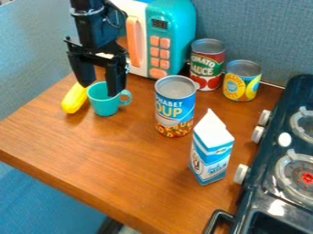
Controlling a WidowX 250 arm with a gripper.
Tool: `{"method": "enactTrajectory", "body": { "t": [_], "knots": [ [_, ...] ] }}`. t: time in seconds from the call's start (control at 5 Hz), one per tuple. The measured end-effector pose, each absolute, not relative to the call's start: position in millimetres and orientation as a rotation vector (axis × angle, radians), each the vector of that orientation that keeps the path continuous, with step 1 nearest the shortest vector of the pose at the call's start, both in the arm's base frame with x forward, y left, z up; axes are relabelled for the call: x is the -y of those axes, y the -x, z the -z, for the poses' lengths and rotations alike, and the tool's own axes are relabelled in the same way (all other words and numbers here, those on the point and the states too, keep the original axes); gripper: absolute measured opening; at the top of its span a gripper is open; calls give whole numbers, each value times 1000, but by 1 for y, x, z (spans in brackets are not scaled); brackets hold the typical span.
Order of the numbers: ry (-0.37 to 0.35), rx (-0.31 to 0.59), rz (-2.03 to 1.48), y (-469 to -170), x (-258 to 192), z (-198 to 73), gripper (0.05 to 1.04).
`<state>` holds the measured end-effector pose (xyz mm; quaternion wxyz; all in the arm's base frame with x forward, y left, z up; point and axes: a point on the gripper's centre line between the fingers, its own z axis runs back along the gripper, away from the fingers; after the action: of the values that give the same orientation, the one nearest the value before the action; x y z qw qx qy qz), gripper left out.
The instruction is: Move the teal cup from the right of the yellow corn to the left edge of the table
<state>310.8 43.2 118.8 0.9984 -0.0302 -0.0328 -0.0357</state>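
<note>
While I hang over the tabletop beyond the tall blue-labelled can and to its left in the view, my black gripper points down with its jaws released, a gap between them and nothing clamped. Right at my tips is the teal cup, upright, left of the tall can and a short way apart from it, its handle turned toward that can. One of my jaws comes down in front of the cup's opening, the other by its rim on the side farther from the can; whether either touches the cup I cannot tell.

Farther left of the tall can, just past the cup, I have a long yellow toy piece lying on its side, partly behind the cup. Behind the can and a little to its left stands a teal and white toy microwave with orange buttons and an orange handle, part of it hidden by my arm. Behind the can and to its right, a red and green can stands upright, with a shorter yellow-labelled can near it, farther right.

In front of the tall can and to its right, a blue and white carton stands upright with its peaked top. Well to the right of the can is the dark toy stove, with round burners on top and white knobs along the side facing the can.
</note>
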Motion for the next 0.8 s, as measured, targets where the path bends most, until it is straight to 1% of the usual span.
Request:
{"method": "enactTrajectory", "body": {
  "t": [0.2, 0.4, 0.6, 0.8],
  "knots": [
    [66, 34, 72, -309, -43, -109, 1001],
    [18, 78, 143, -318, -51, -108, 1001],
    [-48, 117, 215, -326, -61, -103, 1001],
    [-82, 35, 281, -325, -80, -89, 1001]
  ]
}}
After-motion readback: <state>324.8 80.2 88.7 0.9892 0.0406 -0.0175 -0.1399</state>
